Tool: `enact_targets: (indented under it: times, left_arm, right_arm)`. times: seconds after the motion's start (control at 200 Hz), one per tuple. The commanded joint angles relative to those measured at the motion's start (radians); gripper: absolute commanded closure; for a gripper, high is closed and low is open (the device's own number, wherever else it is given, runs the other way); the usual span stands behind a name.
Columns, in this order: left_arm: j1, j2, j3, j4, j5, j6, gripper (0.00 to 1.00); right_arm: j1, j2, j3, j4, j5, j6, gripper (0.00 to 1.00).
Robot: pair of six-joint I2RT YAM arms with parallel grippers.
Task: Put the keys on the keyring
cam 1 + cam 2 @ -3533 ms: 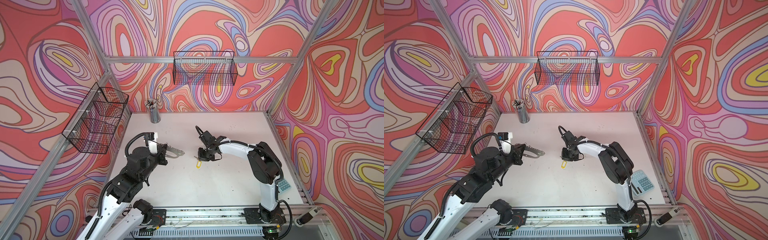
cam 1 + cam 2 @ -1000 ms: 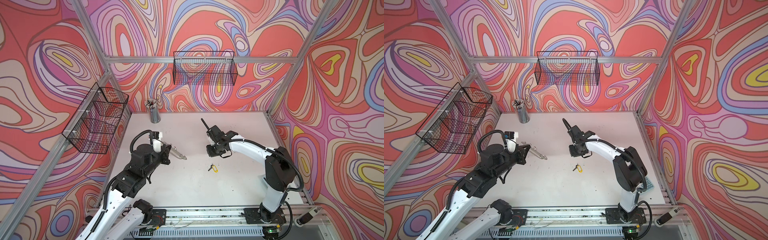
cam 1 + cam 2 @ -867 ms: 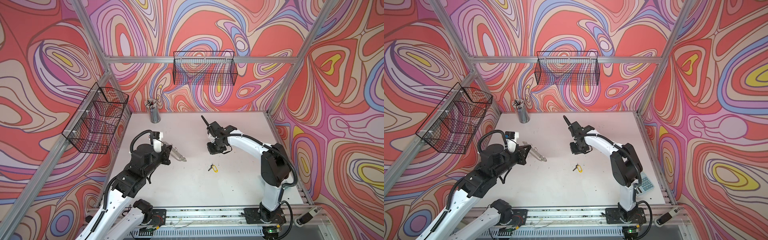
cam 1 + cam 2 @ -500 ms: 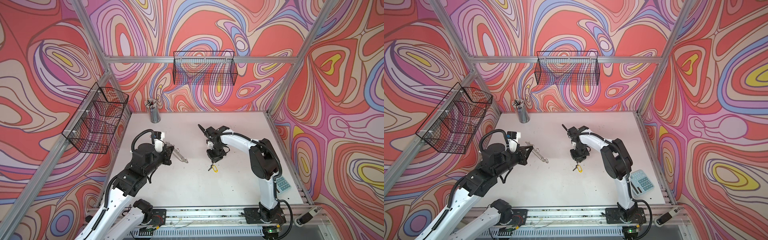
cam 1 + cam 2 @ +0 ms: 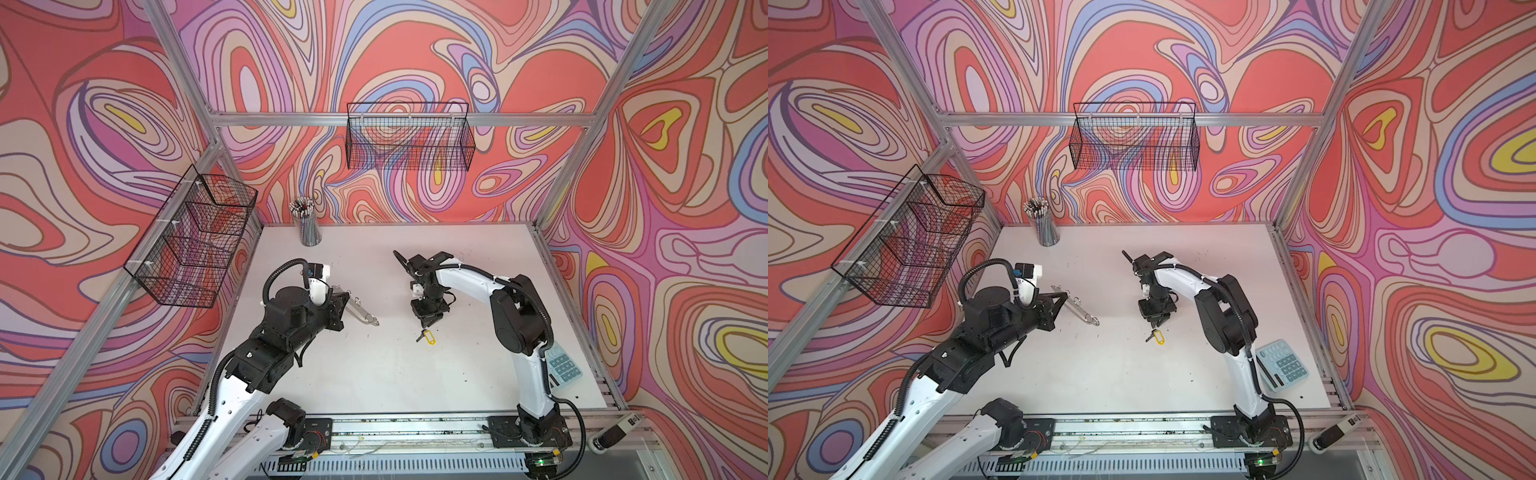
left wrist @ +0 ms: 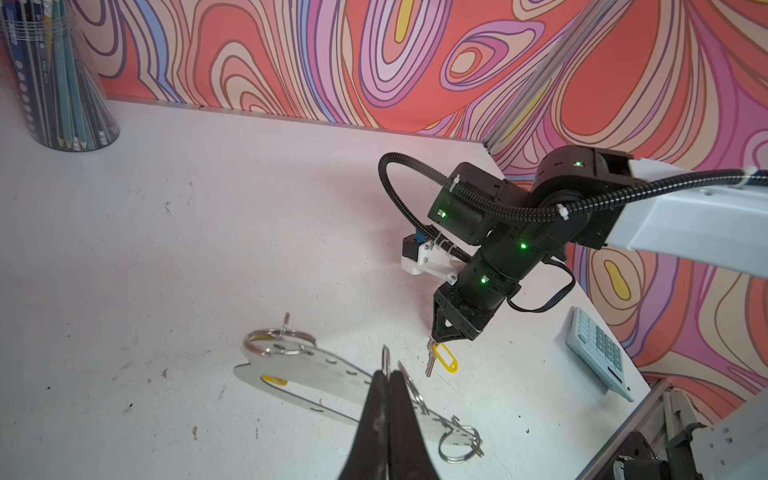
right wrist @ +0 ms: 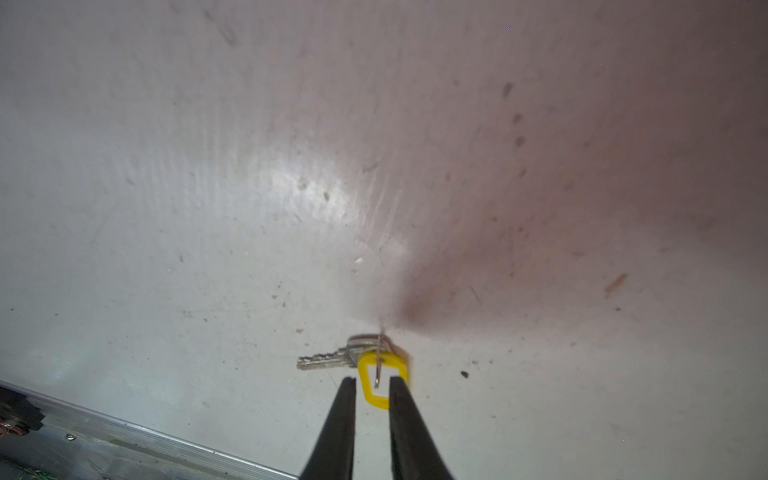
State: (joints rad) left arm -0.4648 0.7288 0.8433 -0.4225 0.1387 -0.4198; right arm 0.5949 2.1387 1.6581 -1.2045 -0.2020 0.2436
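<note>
The keyring [image 6: 307, 374], a flat silvery plate with wire rings along one edge, hangs above the table, also seen in a top view [image 5: 360, 311]. My left gripper [image 6: 388, 374] is shut on it, with a ring's edge poking up between the tips. A speck of yellow [image 6: 274, 379] shows at the plate's cut-out; I cannot tell what it is. One silver key [image 7: 322, 359] with a yellow tag [image 7: 362, 368] lies on the table [image 5: 374, 374] near the middle. My right gripper [image 7: 372, 380] points down at it, jaws a little apart astride the tag's end and its small upright ring, not closed on it.
A cup of pencils [image 5: 306, 226] stands at the back left. A pale blue calculator [image 5: 1281, 365] lies by the right arm's base. Black wire baskets hang on the back wall [image 5: 409, 137] and the left wall [image 5: 191, 237]. A metal rail [image 5: 415, 428] runs along the front edge.
My right gripper has come forward and down from behind the key to just over it, and its jaws have widened slightly. The left gripper keeps hold of the keyring, barely shifted.
</note>
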Motion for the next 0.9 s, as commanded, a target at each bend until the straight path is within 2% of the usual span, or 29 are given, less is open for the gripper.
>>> enact_targets:
  times: [0.0, 0.135, 0.21, 0.326, 0.351, 0.561, 0.896]
  left_arm:
    - [0.004, -0.003, 0.008, 0.028, 0.01, -0.006, 1.0]
    - [0.005, -0.003, 0.009, 0.028, 0.01, -0.006, 1.0]
    - [0.005, -0.003, 0.009, 0.028, 0.008, -0.005, 1.0]
    - [0.006, -0.002, 0.007, 0.03, 0.009, -0.005, 1.0]
    - [0.005, -0.002, 0.007, 0.03, 0.009, -0.007, 1.0]
    - [0.006, -0.002, 0.005, 0.032, 0.003, -0.005, 1.0]
    - [0.012, 0.001, -0.002, 0.039, -0.018, -0.002, 1.0]
  right_arm:
    - [-0.004, 0.027, 0.019, -0.02, -0.006, -0.013, 0.85]
    - [-0.002, 0.033, 0.027, -0.017, -0.008, -0.013, 0.89]
    - [-0.003, 0.033, 0.025, -0.014, -0.01, -0.013, 0.96]
    - [-0.002, 0.033, 0.016, -0.012, -0.014, -0.013, 0.96]
    - [-0.003, 0.033, 0.013, -0.01, -0.016, -0.015, 1.0]
    - [-0.002, -0.024, -0.018, 0.039, 0.03, 0.002, 1.0]
    - [0.004, -0.237, -0.298, 0.389, 0.093, 0.106, 1.0]
